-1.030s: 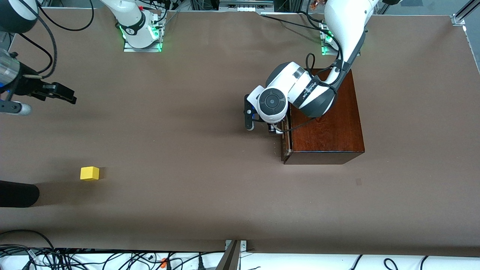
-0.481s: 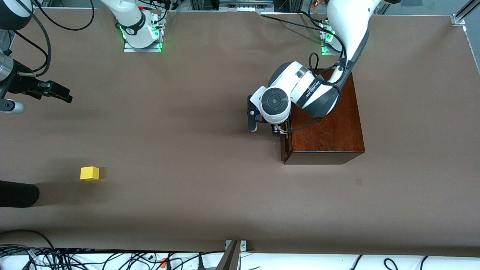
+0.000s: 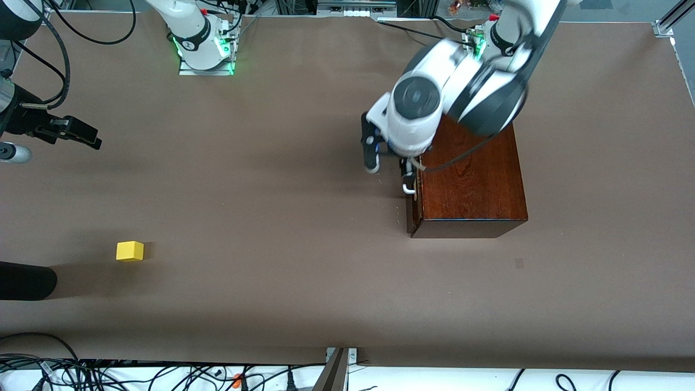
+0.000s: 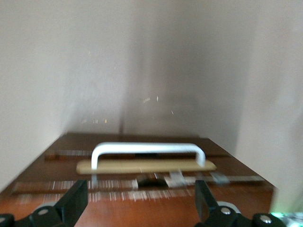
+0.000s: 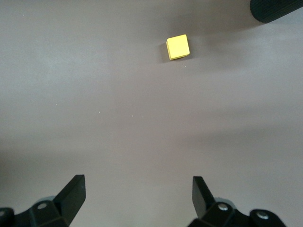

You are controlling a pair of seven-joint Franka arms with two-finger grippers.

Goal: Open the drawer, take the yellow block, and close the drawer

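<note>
Front view shows one wooden box (image 3: 471,179), one drawer (image 3: 414,209) in it, one yellow block (image 3: 130,251), and my two arms. My left gripper (image 3: 388,171) hangs over the table just in front of the drawer's dark front, its fingers spread apart and clamped on nothing. In my left wrist view the white handle (image 4: 147,152) sits between the two fingertips (image 4: 75,201) but apart from them, its bar running across from one finger toward the other. The drawer's front faces the right arm's end of the table and sits close against the box, only a thin gap showing. The box's long axis runs from my bases toward the front camera.

My right gripper (image 3: 81,133) waits over bare table at the right arm's end, fingers (image 5: 71,194) wide apart and empty. The yellow block rests flat on the table, well apart from the box and nearer to the front camera than it. I can read no writing anywhere.
</note>
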